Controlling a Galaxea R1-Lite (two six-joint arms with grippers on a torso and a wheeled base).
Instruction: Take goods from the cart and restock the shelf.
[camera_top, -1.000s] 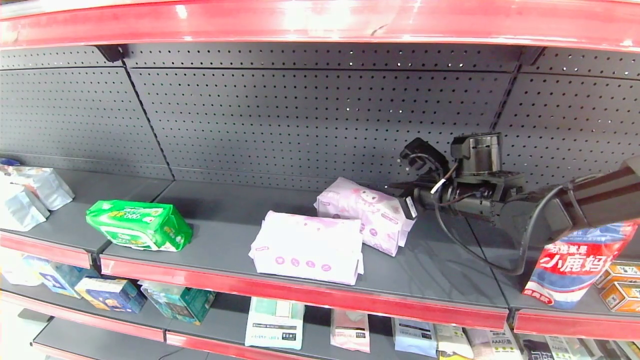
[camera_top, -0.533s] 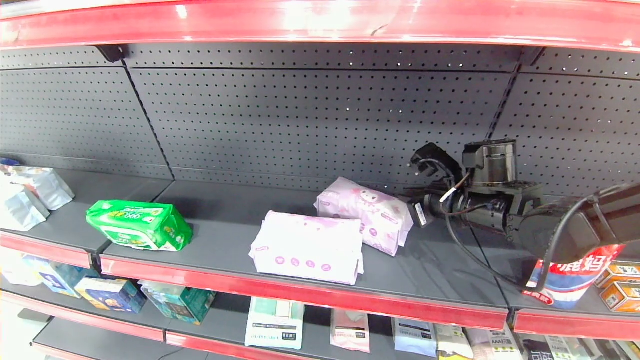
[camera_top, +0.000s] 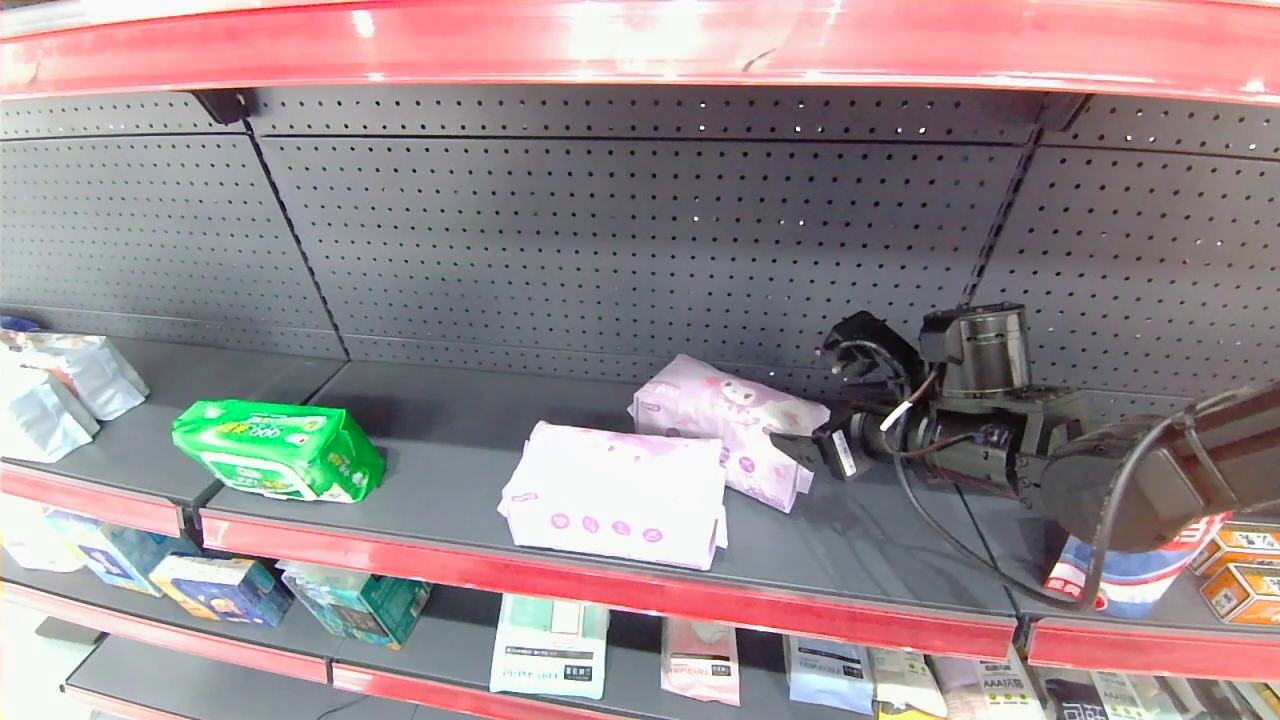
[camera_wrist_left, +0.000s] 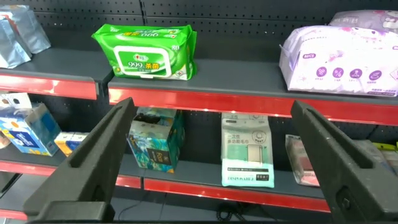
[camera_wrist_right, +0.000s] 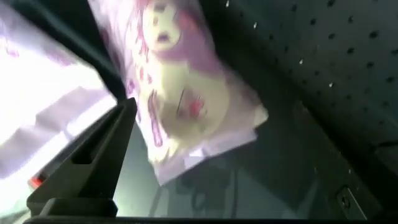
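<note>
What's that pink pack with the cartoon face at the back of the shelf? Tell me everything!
The pink pack is a soft bundle in crinkly plastic wrap, pale pink and white, with a cartoon face and small purple marks. It lies flat and slanted on the dark shelf, just behind a second pink pack. The right gripper stands open at its right end; whether it touches the pack is unclear.

right pincer (camera_top: 795, 448) | drew back rightward, dropped lower | beside pink pack (camera_top: 720, 415)
</note>
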